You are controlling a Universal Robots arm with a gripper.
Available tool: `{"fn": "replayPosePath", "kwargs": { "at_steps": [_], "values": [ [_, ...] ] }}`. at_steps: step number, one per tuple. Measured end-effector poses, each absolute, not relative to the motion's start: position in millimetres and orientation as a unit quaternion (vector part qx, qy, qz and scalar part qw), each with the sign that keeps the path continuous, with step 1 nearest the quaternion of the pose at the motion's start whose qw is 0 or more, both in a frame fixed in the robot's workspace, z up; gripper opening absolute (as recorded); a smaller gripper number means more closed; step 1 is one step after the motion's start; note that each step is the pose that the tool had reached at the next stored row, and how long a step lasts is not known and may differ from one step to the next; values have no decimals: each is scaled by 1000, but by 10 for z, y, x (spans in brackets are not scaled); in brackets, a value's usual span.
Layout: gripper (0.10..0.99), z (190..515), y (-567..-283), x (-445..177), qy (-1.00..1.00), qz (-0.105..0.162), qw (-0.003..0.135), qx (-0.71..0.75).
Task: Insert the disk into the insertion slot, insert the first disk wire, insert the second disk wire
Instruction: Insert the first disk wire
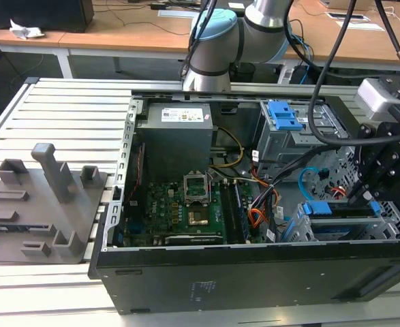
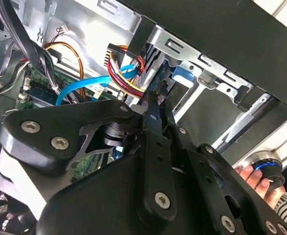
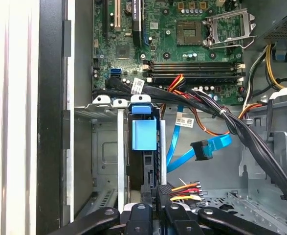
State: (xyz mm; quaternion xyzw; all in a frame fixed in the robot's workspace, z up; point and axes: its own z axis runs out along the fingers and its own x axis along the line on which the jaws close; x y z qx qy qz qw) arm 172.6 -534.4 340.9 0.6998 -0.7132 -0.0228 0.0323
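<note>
The disk [image 3: 144,134] stands edge-on in its blue frame inside the insertion slot [image 3: 101,147], a low grey metal bay. In the exterior view the disk [image 1: 339,216] lies in the insertion slot [image 1: 296,230] at the case's near right corner. My gripper [image 3: 157,190] is at the disk's end, shut on the black plug of a red, yellow and black disk wire [image 3: 185,188]. The second wrist view shows the gripper [image 2: 155,100] with that wire bundle [image 2: 126,68] running to its tips. A blue flat disk wire [image 3: 202,149] with a black plug hangs loose beside the disk.
The open computer case [image 1: 254,279] holds a motherboard [image 1: 186,211], a power supply [image 1: 176,133] and a taller grey cage with a blue latch [image 1: 285,116]. Thick black cables [image 3: 241,132] cross near the bay. A person's hand [image 2: 260,178] is just outside the case. A grey fixture plate [image 1: 36,204] lies on the exterior view's left.
</note>
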Motion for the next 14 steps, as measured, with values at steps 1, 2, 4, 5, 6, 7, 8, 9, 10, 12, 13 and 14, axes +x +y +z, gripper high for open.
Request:
{"fn": "replayPosePath", "kwargs": {
  "at_steps": [1,2,4,5,6,7,8,9,10,12,13,14],
  "values": [
    [165,3403,-5346,1730,-713,-23,32,700],
    [165,3399,-5347,1735,-713,-23,32,700],
    [165,3391,-5349,1750,-713,-23,32,700],
    [165,3388,-5349,1753,-713,-23,32,700],
    [165,3382,-5349,1754,-713,-23,32,700],
    [165,3373,-5348,1754,-713,-23,32,700],
    [165,3369,-5349,1754,-713,-23,32,700],
    [165,3368,-5349,1754,-713,-23,32,700],
    [165,3366,-5349,1754,-713,-23,32,700],
    [176,3357,-5348,1755,-713,-23,32,700],
    [239,3359,-5348,1754,-713,-23,32,700],
    [239,3364,-5349,1754,-713,-23,32,700]
  ]
}}
